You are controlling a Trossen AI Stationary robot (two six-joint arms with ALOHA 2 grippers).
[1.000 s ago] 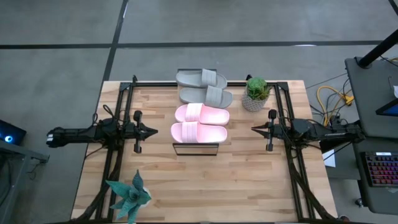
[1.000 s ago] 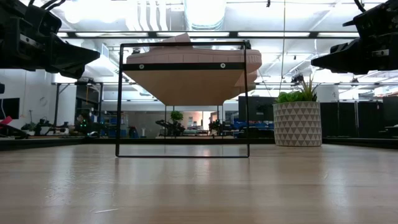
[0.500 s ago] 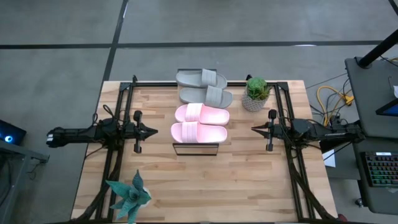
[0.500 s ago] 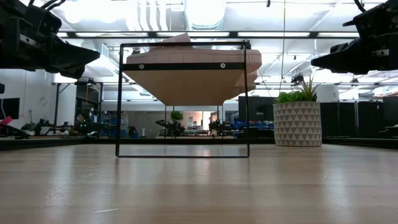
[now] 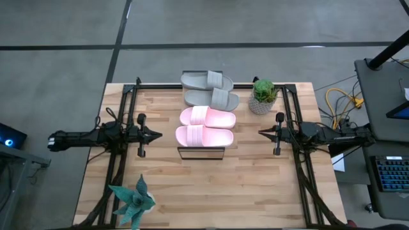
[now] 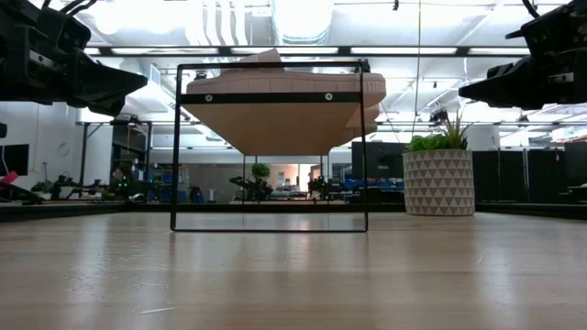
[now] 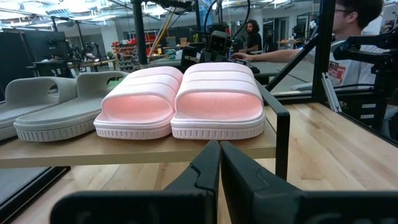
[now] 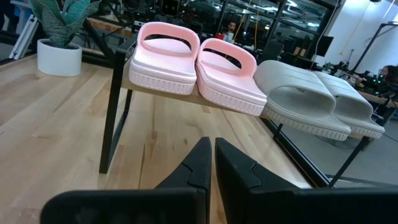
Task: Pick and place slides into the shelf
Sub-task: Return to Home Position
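Note:
Two pale pink slides and two grey slides lie side by side by their soles on the shelf's plank top, the grey pair toward the far end. The shelf's thin black frame stands on the table. My left gripper hovers left of the shelf, shut and touching nothing. My right gripper hovers right of it, also shut. In the wrist views the pink slides sit nearest each gripper.
A potted green plant in a patterned pot stands at the table's far right, beside the grey slides. A spiky plant sits at the near left corner. People and benches show in the room beyond. Bare wood lies near the shelf's near end.

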